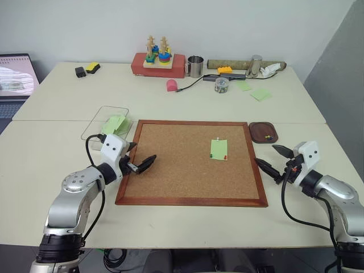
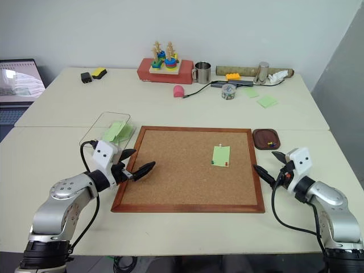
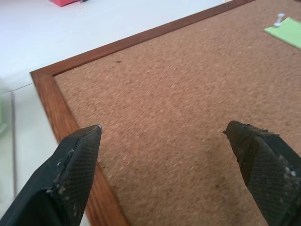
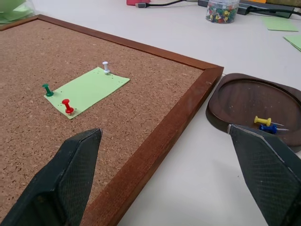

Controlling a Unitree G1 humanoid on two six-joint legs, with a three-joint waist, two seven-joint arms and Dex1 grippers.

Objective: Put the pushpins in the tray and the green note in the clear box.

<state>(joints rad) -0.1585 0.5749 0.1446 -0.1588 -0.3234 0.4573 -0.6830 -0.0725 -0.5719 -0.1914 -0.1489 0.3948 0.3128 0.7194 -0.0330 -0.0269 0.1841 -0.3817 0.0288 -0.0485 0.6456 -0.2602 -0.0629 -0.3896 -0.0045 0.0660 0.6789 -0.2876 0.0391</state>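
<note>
no text, label, brand, number or sign can be read on anything here (the laptop screen [image 1: 16, 74], far off beyond the left gripper [image 1: 138, 154], shows content too small to make out).

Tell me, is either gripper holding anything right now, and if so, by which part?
Nothing is held. The left gripper hangs open over the cork board; the right gripper is open beside the tray. The green note is pinned, untouched.

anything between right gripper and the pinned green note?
Just the cork board's wooden frame and bare cork, per the right wrist view. Right gripper sits open off the board; green note carries three pushpins.
</note>
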